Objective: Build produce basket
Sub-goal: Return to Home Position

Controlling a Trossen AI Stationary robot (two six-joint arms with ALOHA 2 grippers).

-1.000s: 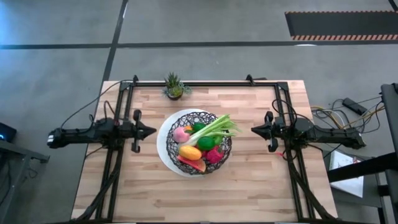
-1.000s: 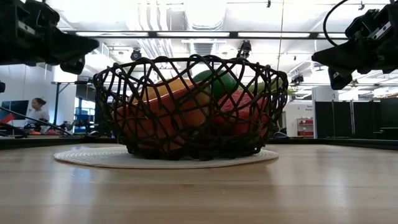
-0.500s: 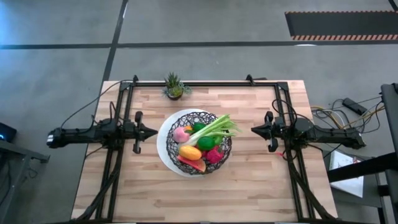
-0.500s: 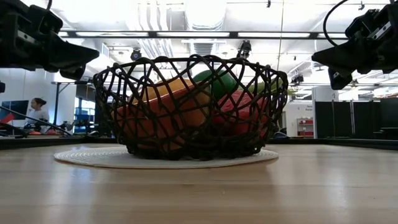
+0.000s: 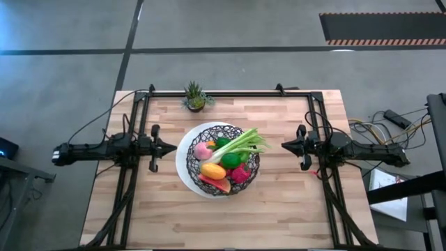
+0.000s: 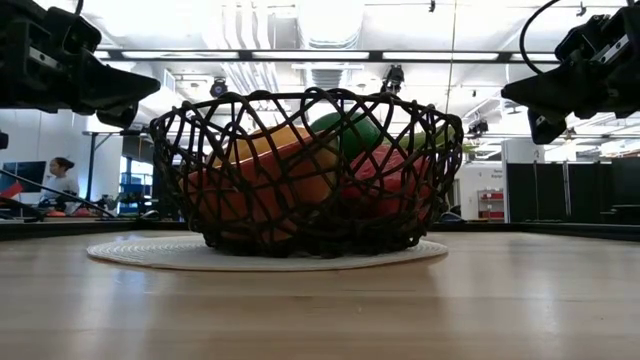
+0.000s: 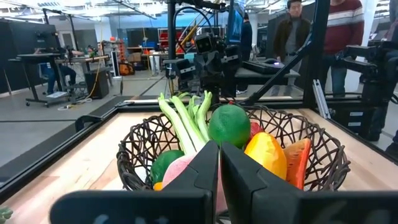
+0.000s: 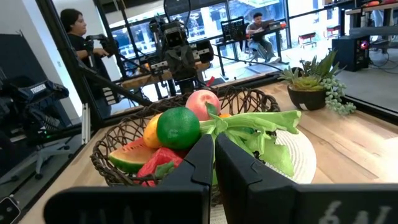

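The black wire basket (image 5: 221, 159) stands on its round white base (image 5: 182, 166) at the table's middle. In it lie the green celery stalk (image 5: 244, 143), a pink piece (image 5: 203, 150), green pieces (image 5: 229, 160), an orange piece (image 5: 212, 171) and red pieces (image 5: 240, 173). My left gripper (image 5: 171, 147) is shut and empty, raised to the basket's left. My right gripper (image 5: 284, 146) is shut and empty, raised to the basket's right. Both show above rim height in the low view: the left (image 6: 150, 82) and the right (image 6: 508, 92).
A small spiky green potted plant (image 5: 195, 96) stands at the table's far edge, behind the basket. Black frame rails (image 5: 223, 93) run along the far edge and down both sides. People show in the room beyond the table (image 7: 298, 25).
My left gripper has kept its place to the basket's left, staying shut. The basket and produce have stayed where they were.
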